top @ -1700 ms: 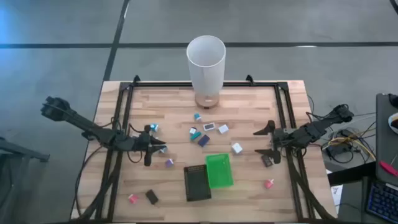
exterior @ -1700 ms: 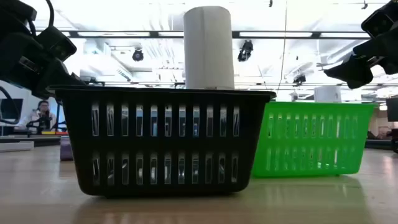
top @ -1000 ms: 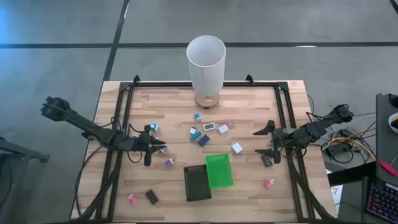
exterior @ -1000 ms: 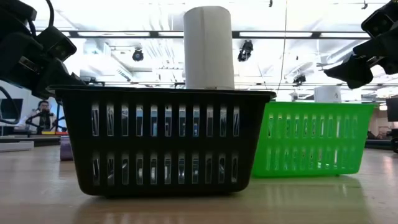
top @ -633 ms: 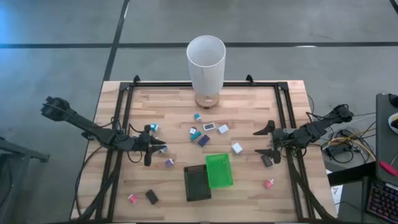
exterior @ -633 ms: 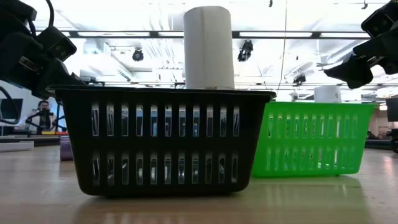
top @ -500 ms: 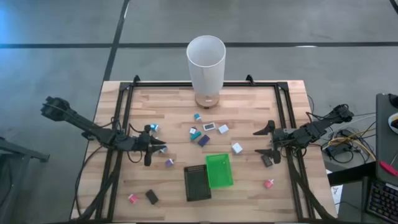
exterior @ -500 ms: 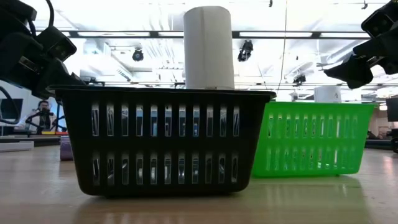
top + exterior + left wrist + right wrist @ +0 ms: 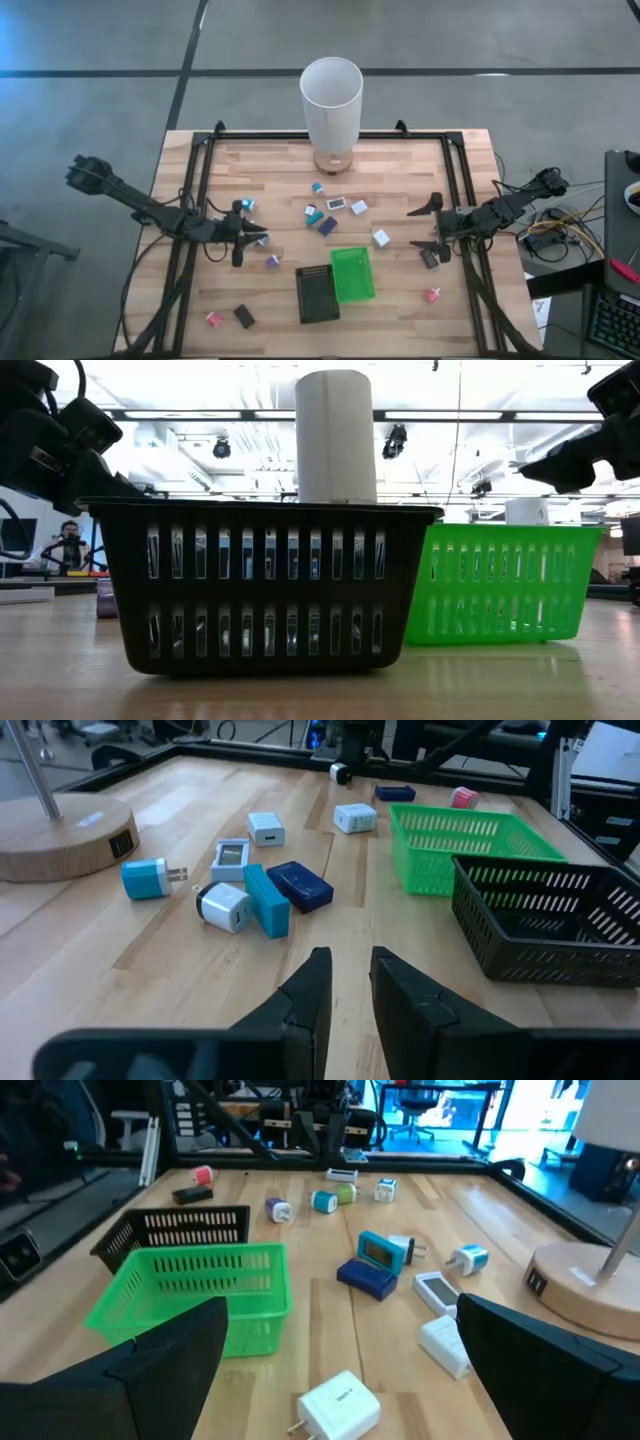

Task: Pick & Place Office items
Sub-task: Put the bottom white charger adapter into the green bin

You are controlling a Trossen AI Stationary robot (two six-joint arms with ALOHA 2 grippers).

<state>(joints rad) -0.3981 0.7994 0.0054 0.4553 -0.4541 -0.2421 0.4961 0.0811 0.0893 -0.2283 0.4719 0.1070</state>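
Several small office items lie flat on the wooden table: a teal plug (image 9: 145,878), a white cube (image 9: 225,907), a teal block (image 9: 265,900), a dark blue block (image 9: 327,225), a white cube (image 9: 338,1402) and a purple piece (image 9: 272,261). Pink (image 9: 213,319) and black (image 9: 243,316) pieces lie near the front left, and others (image 9: 432,295) at the right. My left gripper (image 9: 258,238) hovers slightly open at the left of the cluster, holding nothing. My right gripper (image 9: 428,227) hovers open at the right, also holding nothing.
A green tray (image 9: 352,274) and a black tray (image 9: 316,293) stand side by side near the front middle. A tall white cylinder (image 9: 331,100) on a round wooden base stands at the far edge. A dark metal frame (image 9: 190,180) borders the table. A person (image 9: 70,545) sits far behind.
My right gripper has rolled a little about its own pointing line while staying in place. In the low view its finger now lies flatter than before. It stays open. Nothing on the table has moved.
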